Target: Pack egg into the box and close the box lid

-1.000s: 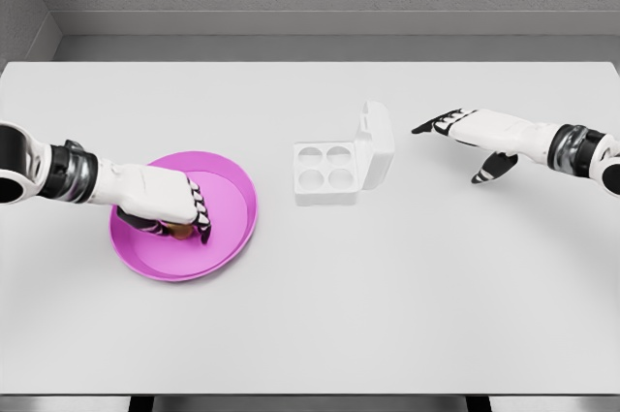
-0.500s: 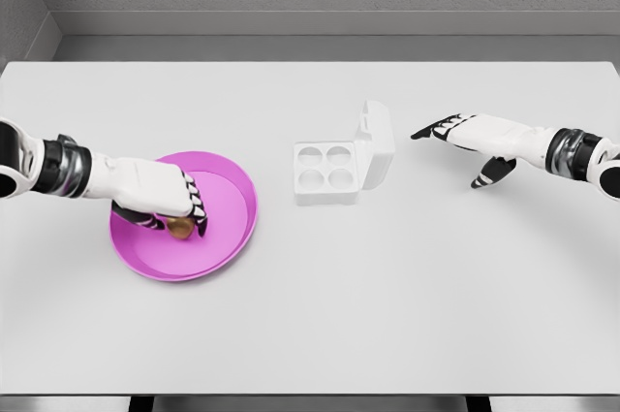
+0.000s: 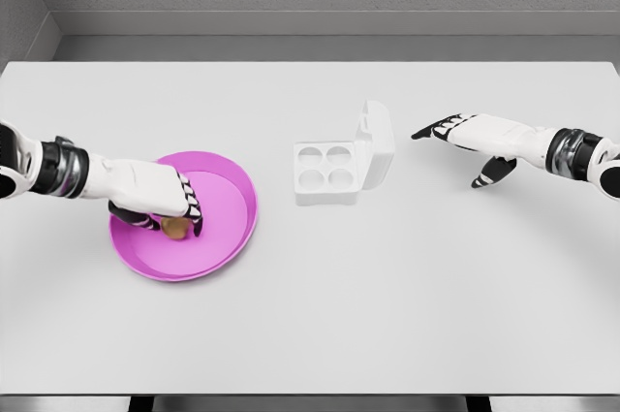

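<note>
Magenta plate, prob. tan egg, white box

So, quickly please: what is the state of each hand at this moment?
Left hand: fingers curled around the egg over the pink plate, holding it.
Right hand: open, fingers spread, holding nothing, to the right of the box.

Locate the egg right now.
Head view, left side: the egg sits in the pink plate, with the left hand curled around it, well left of the open box.

Bright, even, diffuse overhead light; faint soft shadows, no glare, crisp synthetic sharpness throughout.
</note>
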